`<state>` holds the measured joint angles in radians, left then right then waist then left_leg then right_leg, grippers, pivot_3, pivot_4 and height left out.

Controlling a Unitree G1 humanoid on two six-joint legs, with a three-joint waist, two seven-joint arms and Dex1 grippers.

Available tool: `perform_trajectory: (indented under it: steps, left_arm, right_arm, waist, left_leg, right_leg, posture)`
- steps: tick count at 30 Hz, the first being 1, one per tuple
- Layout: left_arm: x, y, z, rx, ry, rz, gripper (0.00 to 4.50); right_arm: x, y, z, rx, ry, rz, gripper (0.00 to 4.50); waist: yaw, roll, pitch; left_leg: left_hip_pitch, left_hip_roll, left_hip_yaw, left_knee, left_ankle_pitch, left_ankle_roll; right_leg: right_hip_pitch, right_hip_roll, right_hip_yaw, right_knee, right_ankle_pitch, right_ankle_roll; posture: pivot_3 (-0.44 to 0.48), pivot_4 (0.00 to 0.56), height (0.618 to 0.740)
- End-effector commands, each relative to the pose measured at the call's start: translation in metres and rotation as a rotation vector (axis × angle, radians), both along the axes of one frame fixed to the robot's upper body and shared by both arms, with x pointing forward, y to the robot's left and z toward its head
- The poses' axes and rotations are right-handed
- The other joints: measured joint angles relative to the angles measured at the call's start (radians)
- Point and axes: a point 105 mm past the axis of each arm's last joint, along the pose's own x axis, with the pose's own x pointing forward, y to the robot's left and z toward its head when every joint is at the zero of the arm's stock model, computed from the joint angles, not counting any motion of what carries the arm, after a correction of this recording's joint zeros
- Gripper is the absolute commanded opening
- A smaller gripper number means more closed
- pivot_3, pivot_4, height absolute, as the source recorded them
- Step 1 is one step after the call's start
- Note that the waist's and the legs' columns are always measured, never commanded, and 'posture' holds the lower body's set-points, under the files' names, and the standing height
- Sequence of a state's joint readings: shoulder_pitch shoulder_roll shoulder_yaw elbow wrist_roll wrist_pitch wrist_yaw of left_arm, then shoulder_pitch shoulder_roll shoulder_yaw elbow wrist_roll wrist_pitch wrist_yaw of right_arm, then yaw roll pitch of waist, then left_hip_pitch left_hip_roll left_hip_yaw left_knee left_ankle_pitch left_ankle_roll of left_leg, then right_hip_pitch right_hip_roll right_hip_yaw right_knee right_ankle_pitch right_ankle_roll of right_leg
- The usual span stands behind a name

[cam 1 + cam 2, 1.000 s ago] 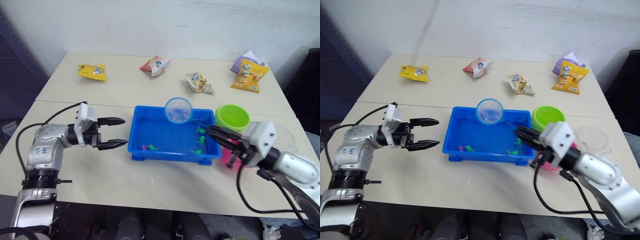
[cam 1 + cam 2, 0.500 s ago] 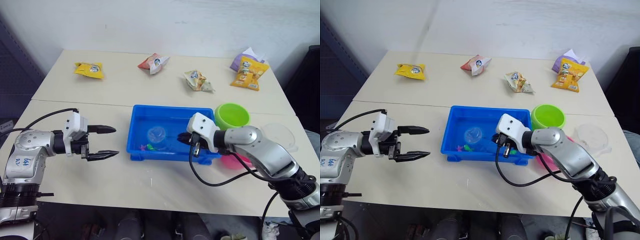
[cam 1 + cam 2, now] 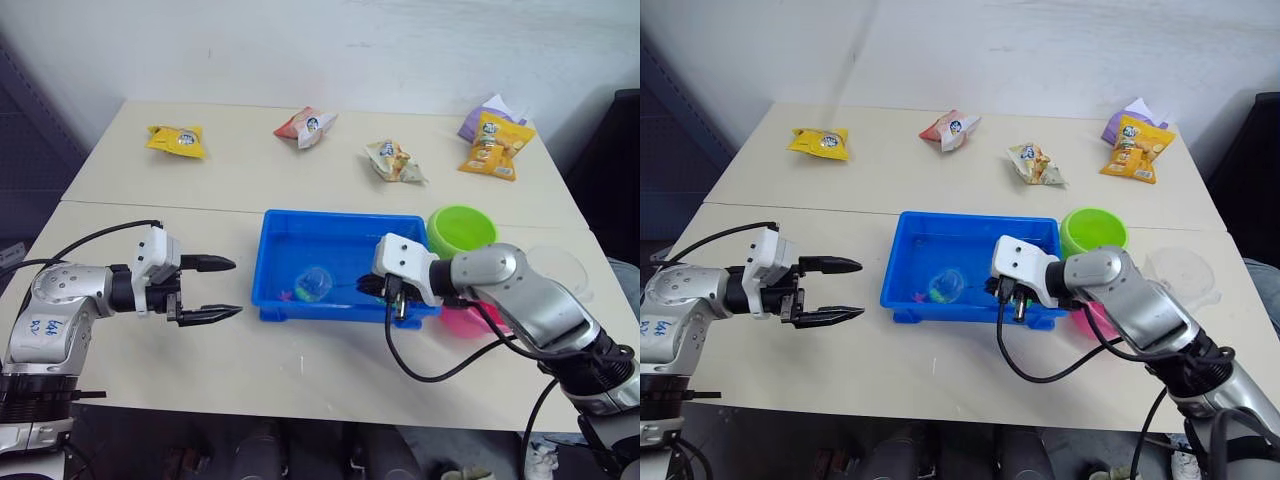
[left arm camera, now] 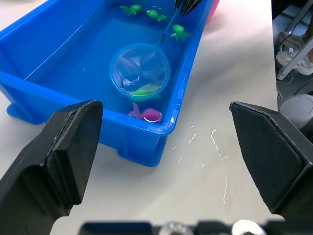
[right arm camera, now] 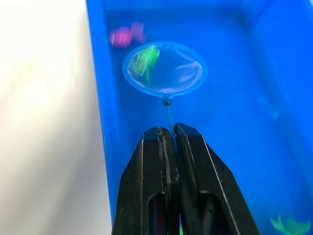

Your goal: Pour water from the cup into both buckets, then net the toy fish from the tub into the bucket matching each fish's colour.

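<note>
From the head views we see the tub (image 3: pixel 340 262) near the middle of the tabletop (image 3: pixel 300 370). Our right gripper (image 3: pixel 372 287) reaches over the tub's near right corner and holds the net (image 3: pixel 313 283) low inside it, the hoop by the tub's near wall. The green bucket (image 3: pixel 463 232) stands just beside the tub's far right corner, the pink bucket (image 3: pixel 470 320) just beside its near right corner, partly behind our right arm, and the cup (image 3: pixel 566 272) beyond the buckets, further from the tub. Our left gripper (image 3: pixel 222 289) hovers left of the tub, apart from it, fingers spread and holding nothing. Five snack bags (image 3: pixel 394 161) lie well beyond the tub's far side

In the left wrist view the net's hoop lies in the tub with a green fish (image 4: pixel 144 91) at its rim and a pink fish (image 4: pixel 146 114) just outside it, against the tub's wall. Three more green fish (image 4: pixel 179 32) sit at the tub's other end

In the right wrist view our right fingers (image 5: pixel 155 191) are pressed together on the net's thin handle, and the green fish sits within the hoop, the pink one just past it
</note>
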<state>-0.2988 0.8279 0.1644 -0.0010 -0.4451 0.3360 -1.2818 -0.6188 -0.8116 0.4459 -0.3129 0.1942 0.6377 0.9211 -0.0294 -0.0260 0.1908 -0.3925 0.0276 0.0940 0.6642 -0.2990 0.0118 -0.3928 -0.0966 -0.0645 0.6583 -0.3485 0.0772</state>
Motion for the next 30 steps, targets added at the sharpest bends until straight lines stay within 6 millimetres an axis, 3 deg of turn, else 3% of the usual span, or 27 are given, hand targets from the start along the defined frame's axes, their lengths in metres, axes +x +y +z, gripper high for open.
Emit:
perform_trajectory:
  steps: [1, 6, 20, 27, 30]
  left_arm:
    - [-0.005, -0.001, 0.005, 0.016, -0.014, -0.023, 4.48]
    - [-0.003, -0.001, 0.005, 0.015, -0.013, -0.024, 4.48]
    - [-0.007, -0.001, 0.002, 0.015, 0.000, -0.024, 4.48]
    - [-0.006, 0.001, 0.001, 0.015, -0.001, -0.014, 4.48]
    - [-0.006, 0.000, 0.001, 0.012, -0.004, -0.008, 4.48]
  right_arm:
    - [0.003, -0.005, 0.008, -0.085, -0.092, 0.036, 0.00]
    - [0.008, -0.001, 0.007, -0.112, -0.120, 0.063, 0.00]
    - [0.013, 0.040, 0.013, -0.160, -0.137, 0.242, 0.00]
    - [0.013, 0.051, 0.024, -0.071, -0.097, 0.262, 0.00]
    - [0.014, 0.046, 0.028, -0.015, -0.075, 0.228, 0.00]
  waist:
    - [0.000, 0.000, 0.000]
    - [-0.001, 0.000, 0.000]
    - [-0.001, 0.000, 0.000]
    - [-0.002, 0.000, 0.000]
    - [-0.001, 0.000, 0.000]
  left_leg:
    - [0.000, 0.000, 0.000, 0.000, 0.000, 0.000]
    - [0.000, 0.000, 0.000, 0.000, 0.000, 0.000]
    - [0.000, 0.000, 0.001, 0.000, 0.000, -0.001]
    - [0.000, 0.000, 0.000, 0.000, 0.000, -0.001]
    - [0.000, 0.000, 0.000, 0.000, 0.000, -0.001]
  right_leg:
    - [0.000, 0.000, 0.000, 0.000, 0.000, 0.000]
    - [0.000, 0.000, 0.000, 0.000, 0.000, 0.000]
    - [0.000, 0.000, 0.000, 0.000, 0.000, 0.000]
    - [0.000, 0.000, 0.000, 0.001, 0.000, 0.000]
    - [0.000, 0.000, 0.000, 0.001, 0.000, 0.000]
  posture:
    - [0.000, 0.150, 0.738]
    - [0.000, 0.150, 0.738]
    - [0.000, 0.150, 0.738]
    - [0.000, 0.150, 0.738]
    - [0.000, 0.150, 0.738]
